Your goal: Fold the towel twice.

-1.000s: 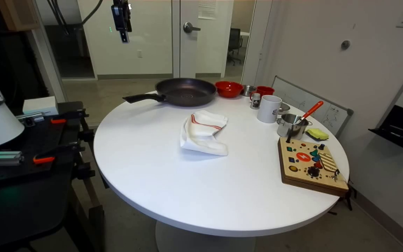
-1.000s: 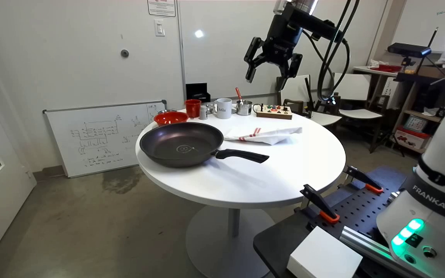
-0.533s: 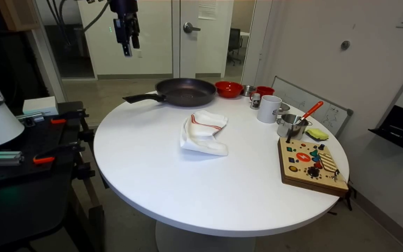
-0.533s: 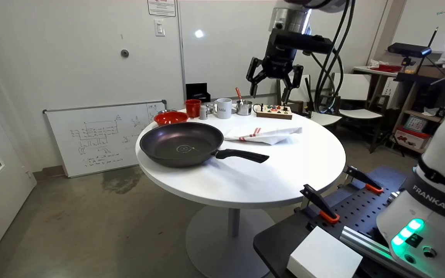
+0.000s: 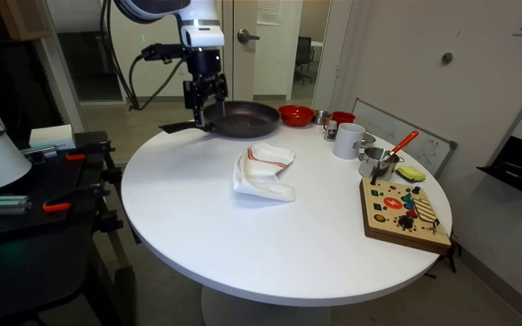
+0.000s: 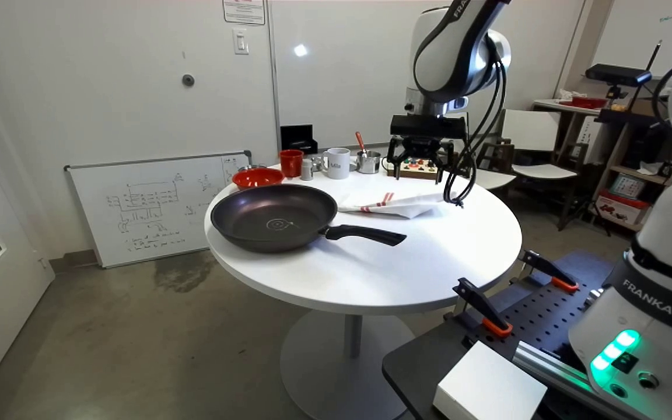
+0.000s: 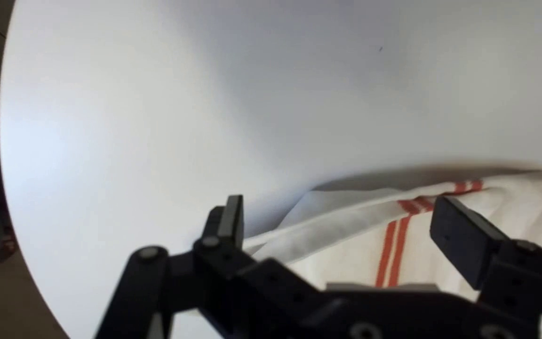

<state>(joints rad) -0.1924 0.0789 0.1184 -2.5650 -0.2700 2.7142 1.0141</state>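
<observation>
1 rumpled towel (image 5: 262, 168), 2 fingers (image 7: 459, 238) wide apart

OK so my claw (image 6: 419, 176) hangs above the round white table (image 5: 279, 253), pointing down, with a wide gap between the tips. Both exterior views show it up off the tabletop and clear of the cloth. Can't really tell if it's straight over the towel or a bit to the side of it.

The towel itself lies near the middle of the tabletop, bunched up, white with thin red stripes. On my wrist cam the cloth shows below and between the fingers, toward the lower right, and its upper edge looks turned over, with a dark shadow beside it.

Rest of the table: dark frying pan (image 6: 275, 219) near the towel, its handle (image 5: 177, 127) sticking out toward the robot side. In that exterior view my fingers cross in front of the handle, but they're apart from it. Past the pan I've got a red bowl (image 5: 296, 116), a red mug (image 5: 344, 118), a small shaker (image 5: 331, 131), a white mug (image 5: 348, 142) and a steel pot (image 5: 373, 165) with a red-handled utensil (image 5: 404, 141) leaning in it. Some yellow-green pad (image 5: 410, 174) sits just beside the pot, and a wooden knob board (image 5: 385, 222) lies at the table's edge.
</observation>
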